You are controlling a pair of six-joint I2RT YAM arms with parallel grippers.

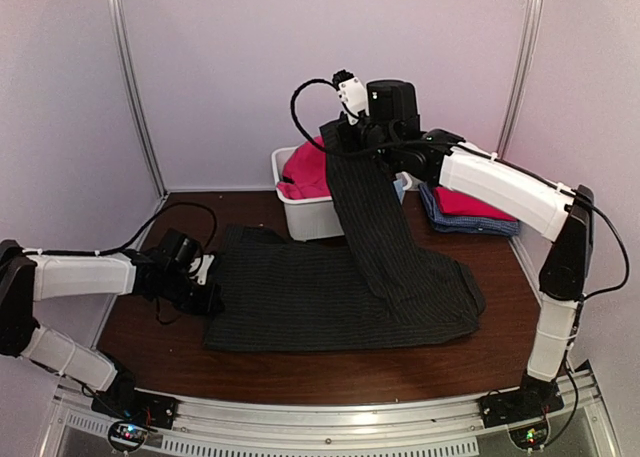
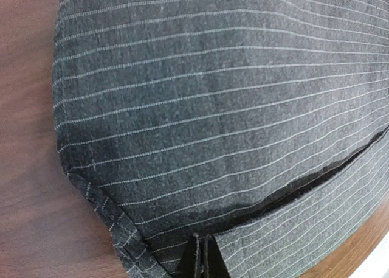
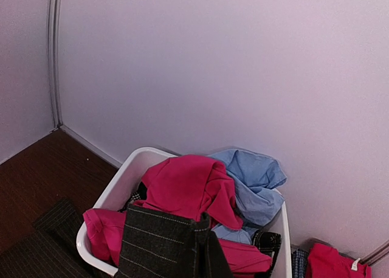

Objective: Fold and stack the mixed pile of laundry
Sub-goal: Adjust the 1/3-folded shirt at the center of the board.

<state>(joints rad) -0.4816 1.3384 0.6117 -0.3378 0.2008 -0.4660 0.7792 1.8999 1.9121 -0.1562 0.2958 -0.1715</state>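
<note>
The black pinstriped garment (image 1: 300,302) lies spread on the table (image 1: 150,347) in front of the white tub (image 1: 300,215), with one end lifted above the tub by the right gripper (image 1: 343,137), which is clamped on it. Front-left of the tub, the left gripper (image 1: 205,289) has its fingers pressed together at the garment's hem, apparently pinching it. Pink-red cloth (image 3: 182,187) and light blue cloth (image 3: 255,180) fill the tub, and a folded stack (image 1: 465,207) sits just right of it.

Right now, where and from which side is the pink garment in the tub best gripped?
Probably the raised fold on top of the pink garment, from straight above. It heaps higher than the tub rim, whose walls block sideways approaches. Stay on the tub's left half in the top view; the lifted pinstripe trousers hang across its right.
</note>
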